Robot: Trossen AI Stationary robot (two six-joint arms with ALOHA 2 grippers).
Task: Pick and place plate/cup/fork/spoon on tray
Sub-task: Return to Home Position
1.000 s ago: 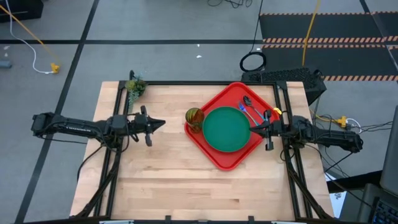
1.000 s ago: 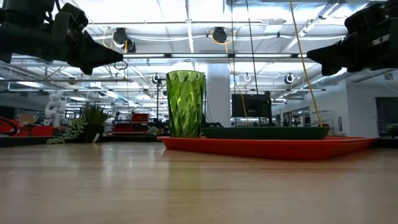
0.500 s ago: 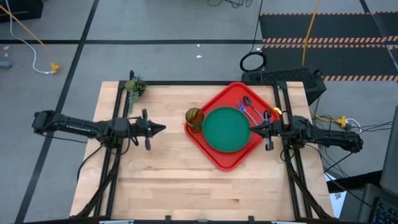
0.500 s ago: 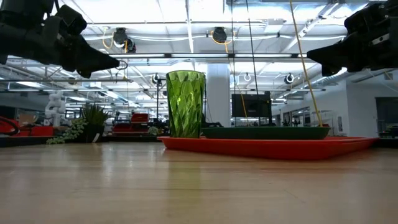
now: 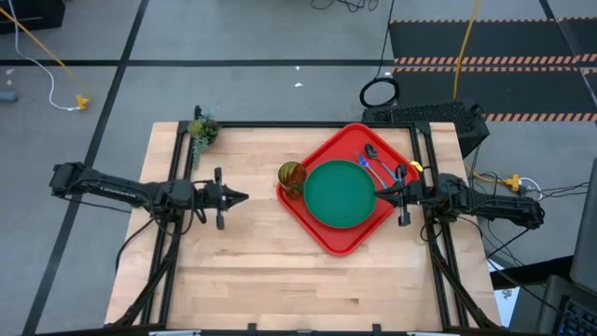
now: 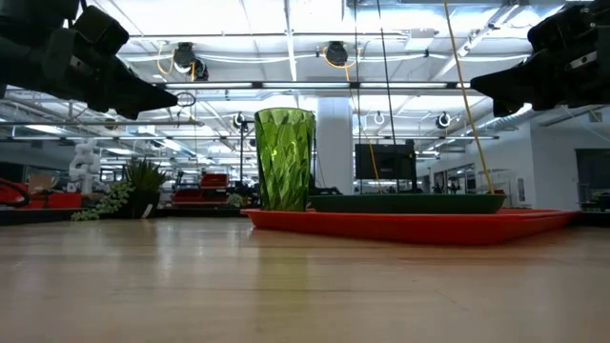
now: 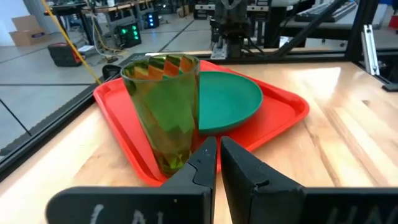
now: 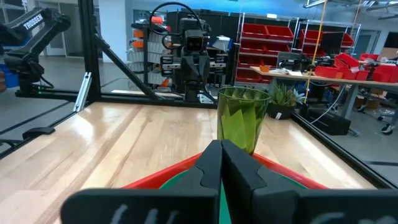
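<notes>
On the light wooden table [image 5: 233, 271], big bright-red square plastic tray [image 5: 328, 239] sits turned corner-on, all four items on it. Large round flat dark-green plate [image 5: 340, 193] fills the tray's middle. Small translucent olive-green tumbler cup [image 5: 291, 176] stands upright in the tray corner nearest the left arm, just beside the plate. Fork with light-blue handle and vivid blue tines [image 5: 373, 173] and spoon with dark metal bowl and light-blue handle [image 5: 371, 150] lie side by side on the tray's far part, between plate and rim.

Only the high view shows fork and spoon; the low view hides them behind the tray's rim [image 6: 410, 227] and the plate [image 6: 405, 203], showing just the cup [image 6: 284, 158] standing tall.

Left gripper [image 5: 241, 196] is off the tray, well apart from the cup corner, pointing at it. Right gripper [image 5: 381, 193] hangs over the plate's edge on the tray's opposite side. Low view puts both grippers [image 6: 172, 96] [image 6: 477, 86] raised, about level with the cup's top.

Finger state comes from the wrist views, not the high view: left fingers [image 7: 202, 165] closed to a thin slit, nothing between them; right fingers [image 8: 208, 165] pressed together, empty.
</notes>
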